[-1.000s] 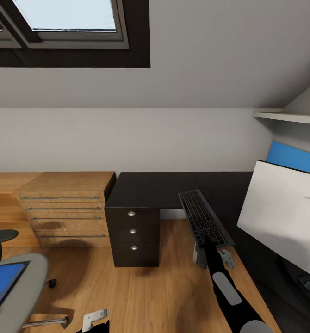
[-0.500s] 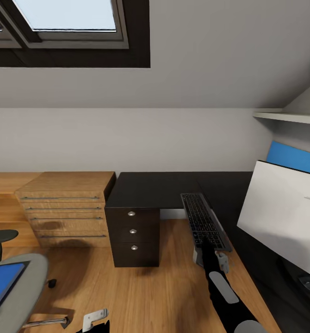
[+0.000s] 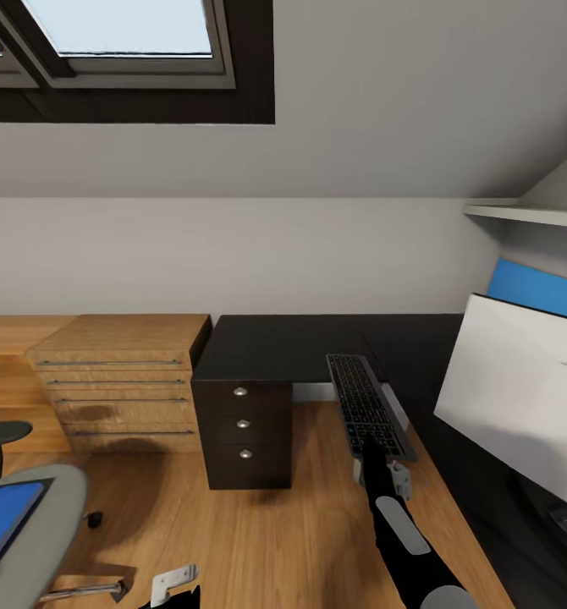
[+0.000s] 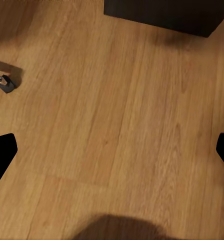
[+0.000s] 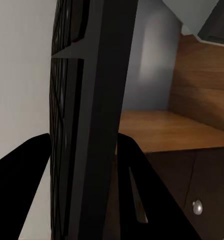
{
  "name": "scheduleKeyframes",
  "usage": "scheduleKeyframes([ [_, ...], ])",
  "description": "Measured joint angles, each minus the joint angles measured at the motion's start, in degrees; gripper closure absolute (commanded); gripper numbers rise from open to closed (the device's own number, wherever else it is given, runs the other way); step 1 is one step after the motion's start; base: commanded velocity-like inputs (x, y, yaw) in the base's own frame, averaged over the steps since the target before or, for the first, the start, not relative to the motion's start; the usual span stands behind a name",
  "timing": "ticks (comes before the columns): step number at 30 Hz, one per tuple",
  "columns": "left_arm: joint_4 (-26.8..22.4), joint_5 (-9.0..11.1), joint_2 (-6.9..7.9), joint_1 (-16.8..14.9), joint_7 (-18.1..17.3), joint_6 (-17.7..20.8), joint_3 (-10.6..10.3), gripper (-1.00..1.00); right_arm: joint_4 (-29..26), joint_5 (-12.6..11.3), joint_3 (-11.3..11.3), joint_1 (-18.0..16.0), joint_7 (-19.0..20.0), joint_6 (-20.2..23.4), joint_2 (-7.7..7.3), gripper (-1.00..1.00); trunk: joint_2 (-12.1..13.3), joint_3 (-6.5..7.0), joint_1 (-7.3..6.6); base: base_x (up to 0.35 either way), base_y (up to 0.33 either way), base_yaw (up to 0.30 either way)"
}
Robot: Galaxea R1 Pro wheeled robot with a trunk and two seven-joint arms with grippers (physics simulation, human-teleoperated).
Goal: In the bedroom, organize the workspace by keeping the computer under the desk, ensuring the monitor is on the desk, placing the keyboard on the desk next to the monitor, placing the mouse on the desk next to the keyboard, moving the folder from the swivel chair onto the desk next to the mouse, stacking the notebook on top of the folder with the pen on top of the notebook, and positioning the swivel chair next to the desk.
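The keyboard (image 3: 366, 406), dark keys with a silvery rim, hangs in the air at the inner corner of the black desk (image 3: 275, 342). My right gripper (image 3: 378, 452) is shut on its near end. In the right wrist view the keyboard (image 5: 86, 120) stands edge-on between the two black fingers (image 5: 21, 195). The monitor (image 3: 520, 397) stands on the desk at the right, its white back toward me. At the lower left are the swivel chair (image 3: 38, 541) and the blue folder (image 3: 0, 520) on its seat. My left gripper (image 4: 112, 152) hangs open over the floor.
A light wooden drawer chest (image 3: 118, 381) stands left of the desk's black drawer pedestal (image 3: 243, 431). A blue back panel (image 3: 537, 288) rises behind the monitor, under a white shelf (image 3: 529, 213). A chair castor (image 4: 4, 82) rests on the wooden floor (image 3: 309, 524).
My right arm has drawn back and a little to the left, carrying the keyboard with it. The left arm and the chair are unchanged.
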Motion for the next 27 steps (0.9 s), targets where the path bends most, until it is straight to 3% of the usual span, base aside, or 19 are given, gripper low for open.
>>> scheduleKeyframes([
  [13, 0.0, 0.0, 0.01, 0.0, 0.0, 0.0, 0.0, -1.00, 0.1, 0.0, -0.1, 0.0, 0.1, -0.2, 0.02, 1.00, 0.0, 0.00, -0.01, 0.274, 0.000, 0.000],
  [27, 0.0, 0.0, 0.01, 0.0, 0.0, 0.0, 0.0, -1.00, 0.1, 0.1, -0.3, 0.0, 3.8, -0.4, 0.01, 1.00, 0.0, 0.00, 0.00, 0.102, 0.000, 0.000],
])
